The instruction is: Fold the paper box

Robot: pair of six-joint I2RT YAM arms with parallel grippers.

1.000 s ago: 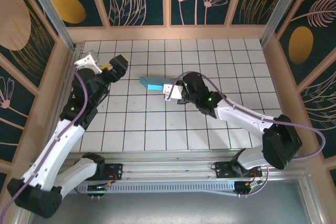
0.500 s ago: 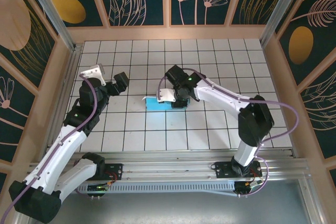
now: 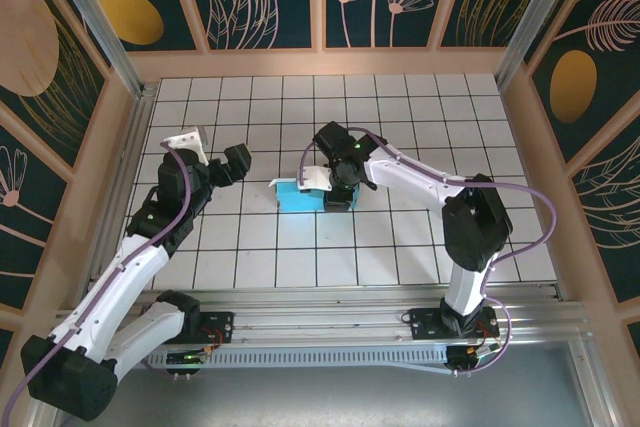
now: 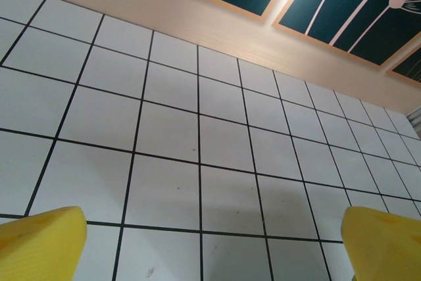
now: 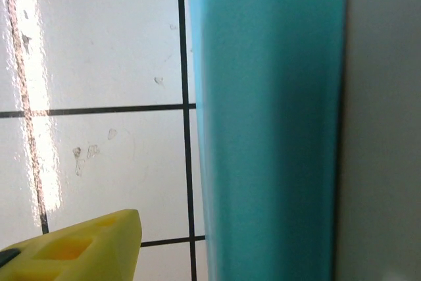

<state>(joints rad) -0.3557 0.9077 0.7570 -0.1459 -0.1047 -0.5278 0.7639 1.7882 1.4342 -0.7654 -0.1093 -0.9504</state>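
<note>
Since 1 s ago the paper box (image 3: 295, 197) has shifted toward the arm bases. The right gripper (image 3: 322, 189) was over the box's right end then and still sits over that end. Over the same 1 s the left gripper (image 3: 212, 151) has drifted a bit closer to the box, with the same jaw spread.

Box: lies flat on the table (image 3: 400, 107), blue face up, with a thin white edge at its left end.

In the way: in the top view the right gripper's head covers the box's right end. The right arm's purple cable (image 3: 415, 175) arcs off to the right of the box. The left gripper hangs left of the box, well apart from it.

Right wrist view: the blue face (image 5: 270, 123) runs top to bottom. 1 yellow finger (image 5: 79, 245) stands left of the box with bare tile between, so there is no clamp and the jaws are apart. A grey blur lies right of the box; I can't tell what it is.

Left wrist view: the left gripper (image 4: 210, 248) has its 2 yellow pads spread wide over bare tile.

Surface: white tiles with black grout. Wood-coloured rim (image 3: 320, 64) behind the box. The walls are dark teal panels with gold ovals and pale leaf line-art. An aluminium rail (image 3: 320, 322) runs on the near side of the box.
</note>
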